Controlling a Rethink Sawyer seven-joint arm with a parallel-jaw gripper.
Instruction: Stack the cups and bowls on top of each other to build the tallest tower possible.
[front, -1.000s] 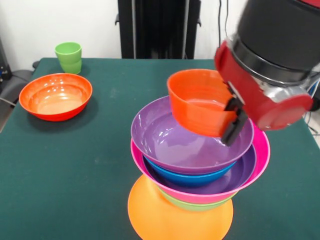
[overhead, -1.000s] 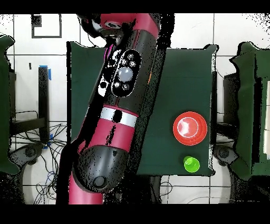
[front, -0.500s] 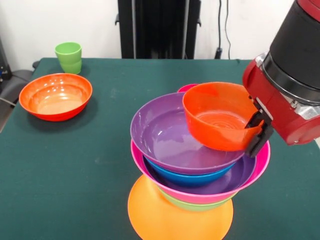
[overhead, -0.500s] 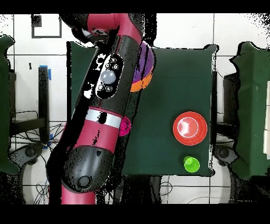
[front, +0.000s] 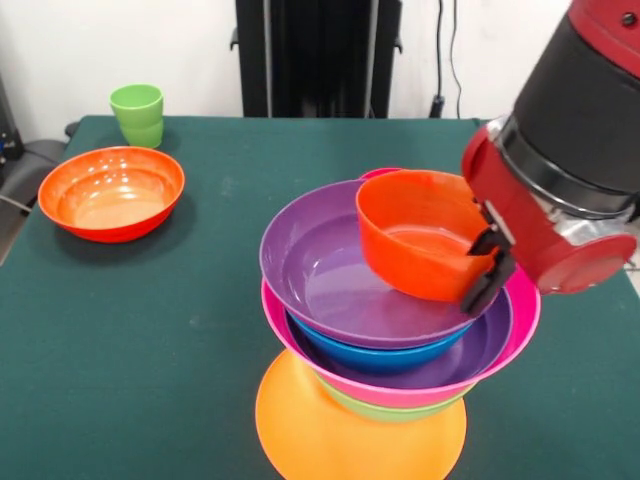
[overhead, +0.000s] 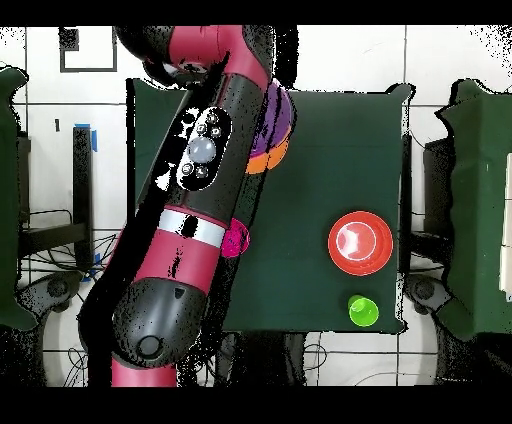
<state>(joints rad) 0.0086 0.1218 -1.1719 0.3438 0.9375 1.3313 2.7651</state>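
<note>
The tower (front: 390, 340) stands at the table's near edge: an upturned orange bowl (front: 330, 435) as base, then green, pink (front: 520, 315), purple, blue (front: 385, 357) and a top purple bowl (front: 315, 270) nested open side up. My gripper (front: 482, 275) is shut on the rim of a small red-orange bowl (front: 415, 235), held low inside the top purple bowl's right half; I cannot tell if they touch. A larger red-orange bowl (front: 110, 192) and the light-green cup (front: 138, 114) stand at the far left. A small magenta bowl (overhead: 237, 240) shows beside the arm in the overhead view.
In the overhead view the arm (overhead: 200, 200) covers most of the tower; only purple (overhead: 282, 115) and orange (overhead: 273, 158) edges show. The larger red-orange bowl (overhead: 359, 243) and the cup (overhead: 362, 311) sit at the right of the green table (overhead: 330, 130).
My gripper carried the small red-orange bowl right and down over the top purple bowl, then a little back left. The bowl is still tilted and sits lower.
</note>
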